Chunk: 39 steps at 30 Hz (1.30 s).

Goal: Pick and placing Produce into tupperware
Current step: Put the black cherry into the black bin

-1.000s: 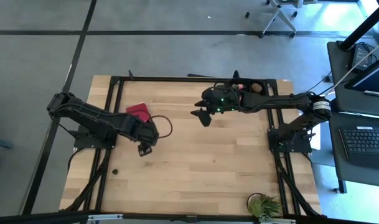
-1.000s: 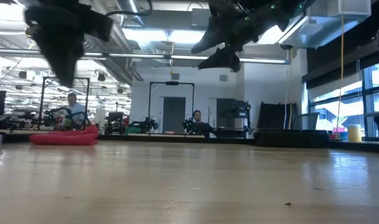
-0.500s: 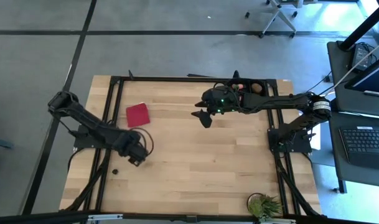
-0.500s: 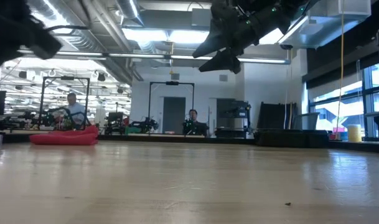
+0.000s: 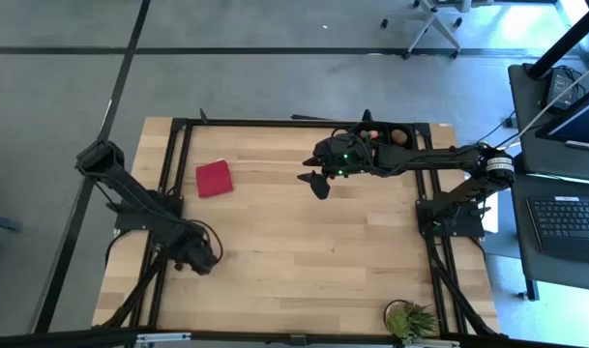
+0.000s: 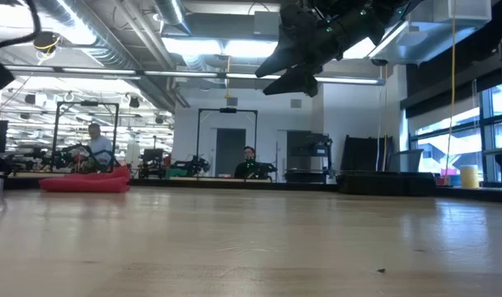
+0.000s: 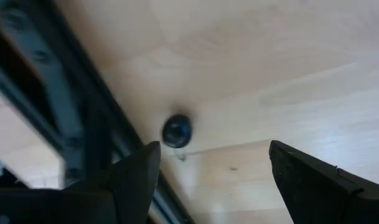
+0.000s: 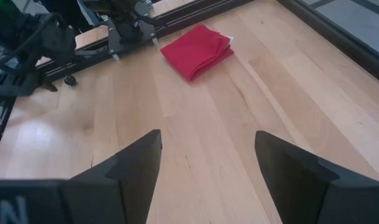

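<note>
In the left wrist view one tiny dark round produce piece (image 7: 177, 130) lies on the wood beside a black frame rail. My left gripper (image 7: 213, 149) hangs open over it, apart from it. From above, that gripper (image 5: 201, 261) is near the table's left edge and just right of the piece. My right gripper (image 5: 315, 180) hovers open, high over the far middle of the table, holding nothing. The black tupperware tray (image 5: 384, 133) sits at the far edge, partly under the right arm. In it are a brown lump (image 5: 398, 136) and a red piece (image 5: 368, 134).
A folded red cloth (image 5: 214, 178) lies flat on the far left part of the table. A spiky green plant (image 5: 410, 319) stands at the near right corner. Black frame rails run along the table's edges. People sit in the room behind the table.
My left gripper has swung away from the red cloth toward the table's near left, ending over the small dark piece by the left rail. The cloth, earlier partly covered by it, now lies in full view. My right arm has kept still.
</note>
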{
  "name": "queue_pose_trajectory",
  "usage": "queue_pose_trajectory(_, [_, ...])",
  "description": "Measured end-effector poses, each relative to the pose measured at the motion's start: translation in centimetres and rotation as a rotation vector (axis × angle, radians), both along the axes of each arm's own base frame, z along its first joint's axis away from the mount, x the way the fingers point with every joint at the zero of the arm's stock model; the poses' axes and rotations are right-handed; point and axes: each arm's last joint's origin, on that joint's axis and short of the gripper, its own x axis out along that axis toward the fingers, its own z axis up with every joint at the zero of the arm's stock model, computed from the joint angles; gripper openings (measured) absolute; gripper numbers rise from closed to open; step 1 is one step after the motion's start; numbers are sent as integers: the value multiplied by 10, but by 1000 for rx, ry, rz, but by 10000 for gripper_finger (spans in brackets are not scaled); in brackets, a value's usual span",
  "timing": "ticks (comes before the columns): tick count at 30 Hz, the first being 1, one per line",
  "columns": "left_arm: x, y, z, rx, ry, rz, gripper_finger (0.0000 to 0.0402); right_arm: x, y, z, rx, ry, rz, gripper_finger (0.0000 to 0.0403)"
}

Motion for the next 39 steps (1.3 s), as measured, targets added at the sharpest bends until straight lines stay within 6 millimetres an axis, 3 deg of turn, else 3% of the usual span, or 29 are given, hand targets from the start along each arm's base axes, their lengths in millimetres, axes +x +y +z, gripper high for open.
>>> queue_pose_trajectory(8, [-15,-2,-24,-45,68,50,290,0,0,0,0,0,0,259])
queue_pose_trajectory(19, [-21,2,-51,-126,33,58,290,0,0,0,0,0,0,259])
queue_pose_trajectory(39, [-22,4,-53,-121,2,-23,279,0,0,0,-4,0,2,259])
